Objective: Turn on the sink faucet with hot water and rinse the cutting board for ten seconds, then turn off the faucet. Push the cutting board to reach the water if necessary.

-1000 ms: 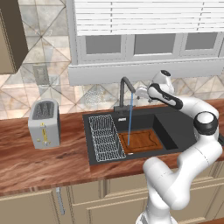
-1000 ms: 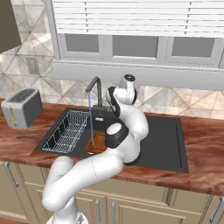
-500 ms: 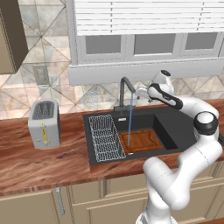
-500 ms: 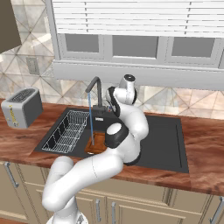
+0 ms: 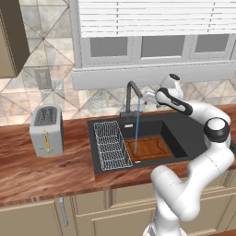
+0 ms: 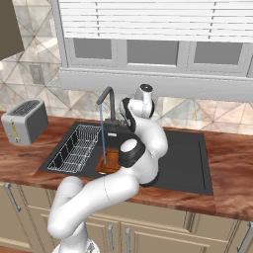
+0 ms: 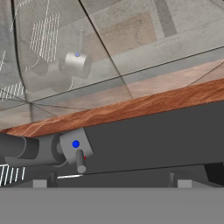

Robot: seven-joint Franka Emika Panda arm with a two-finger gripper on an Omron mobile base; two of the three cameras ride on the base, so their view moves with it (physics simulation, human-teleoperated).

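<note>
Over the black sink [image 5: 184, 143]: faucet [image 5: 132, 92] running.
Water [image 5: 137, 124] falls onto cutting board [image 5: 150, 147] lying in basin beside wire rack [image 5: 110, 144]; tool [image 5: 148, 97] wide open, empty, near faucet's lever [image 7: 80, 159].

Sink faucet [image 7: 52, 149]: I see its grey base and small lever lying sideways against the black sink [image 7: 153, 135] rim, wooden counter [image 7: 144, 103] and glossy tiled wall [image 7: 122, 39] beyond.
</note>
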